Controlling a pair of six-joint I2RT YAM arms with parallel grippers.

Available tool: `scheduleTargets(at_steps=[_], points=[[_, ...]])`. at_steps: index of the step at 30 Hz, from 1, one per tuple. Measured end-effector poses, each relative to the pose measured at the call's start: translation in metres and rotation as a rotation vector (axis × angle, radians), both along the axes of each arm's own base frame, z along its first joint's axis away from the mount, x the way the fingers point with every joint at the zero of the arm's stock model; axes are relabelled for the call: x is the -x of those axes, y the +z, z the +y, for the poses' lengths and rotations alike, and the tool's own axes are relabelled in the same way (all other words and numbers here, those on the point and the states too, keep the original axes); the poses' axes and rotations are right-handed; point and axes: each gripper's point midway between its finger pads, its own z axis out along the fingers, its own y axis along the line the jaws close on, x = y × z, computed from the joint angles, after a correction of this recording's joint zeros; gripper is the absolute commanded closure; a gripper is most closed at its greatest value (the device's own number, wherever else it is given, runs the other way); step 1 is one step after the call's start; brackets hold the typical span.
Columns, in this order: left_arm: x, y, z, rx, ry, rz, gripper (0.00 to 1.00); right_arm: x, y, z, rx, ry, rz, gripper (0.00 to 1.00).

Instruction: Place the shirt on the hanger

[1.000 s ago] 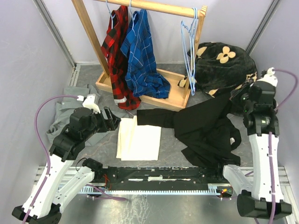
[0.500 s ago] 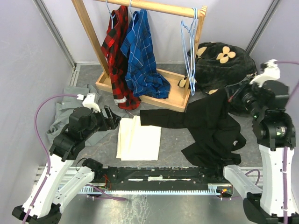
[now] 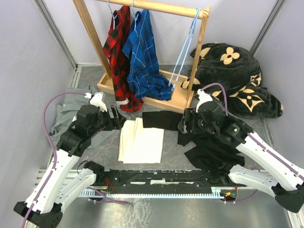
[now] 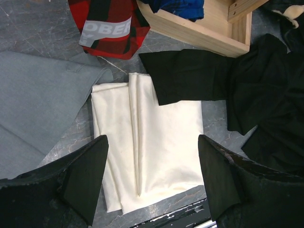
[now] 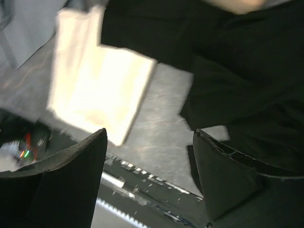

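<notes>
On the table, seen from above, the black shirt [image 3: 213, 137] lies crumpled, not yet on a hanger [image 3: 183, 51]; the blue hangers dangle from the wooden rack [image 3: 166, 8]. The right gripper [image 3: 183, 126] hovers over it, likely to grab it. The left wrist shows the left gripper [image 4: 152, 180] wide and empty above a cream cloth [image 4: 156, 152]. The right wrist picture is blurry, but those fingers stand wide, holding nothing.

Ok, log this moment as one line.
left gripper open over cream cloth | right gripper open over black shirt | light-blue hanger on wooden rack | shirt not hung
</notes>
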Motion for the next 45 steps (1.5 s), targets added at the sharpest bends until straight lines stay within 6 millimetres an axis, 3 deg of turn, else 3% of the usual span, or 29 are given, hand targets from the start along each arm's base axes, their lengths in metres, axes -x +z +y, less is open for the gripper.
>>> scheduleTargets(at_steps=[2,7,13,20,27,31,34,36,38,40,42,43,45], points=[[-0.001,-0.003,0.0,-0.003,0.0,0.007,0.18,-0.01,-0.001,-0.02,0.056,-0.12,-0.022,0.16],[-0.002,-0.004,0.0,-0.004,0.002,0.005,0.17,-0.019,-0.002,-0.101,0.276,-0.492,-0.07,0.14],[-0.004,-0.006,-0.001,-0.008,0.003,0.014,0.18,-0.024,-0.011,-0.173,0.461,-0.74,-0.026,0.12],[-0.009,-0.008,-0.003,-0.01,0.002,0.018,0.18,-0.021,-0.048,-0.221,0.49,-0.887,0.159,0.03],[-0.009,-0.009,-0.003,-0.01,0.001,0.019,0.17,-0.022,-0.067,-0.265,0.488,-1.05,0.248,0.01],[-0.008,-0.008,-0.003,-0.008,0.001,0.016,0.18,-0.023,-0.089,-0.267,0.422,-1.061,0.307,0.01],[-0.008,-0.007,-0.003,-0.006,0.0,0.011,0.18,-0.025,-0.124,-0.25,0.316,-1.002,0.398,0.08],[-0.007,-0.007,-0.003,-0.005,-0.001,0.011,0.17,-0.025,-0.145,-0.23,0.206,-0.938,0.449,0.24],[-0.007,-0.007,-0.003,-0.006,-0.002,0.01,0.18,-0.029,-0.155,-0.208,0.085,-0.866,0.462,0.49],[-0.007,-0.007,-0.003,-0.006,-0.002,0.011,0.18,-0.039,-0.149,-0.186,-0.049,-0.797,0.432,0.75],[-0.007,-0.007,-0.003,-0.006,-0.002,0.01,0.18,-0.05,-0.132,-0.173,-0.133,-0.737,0.365,0.94],[-0.007,-0.007,-0.003,-0.006,-0.003,0.01,0.18,-0.054,-0.121,-0.169,-0.163,-0.715,0.325,0.99],[-0.007,-0.007,-0.003,-0.006,-0.003,0.01,0.18,-0.061,-0.094,-0.168,-0.19,-0.7,0.24,1.0]])
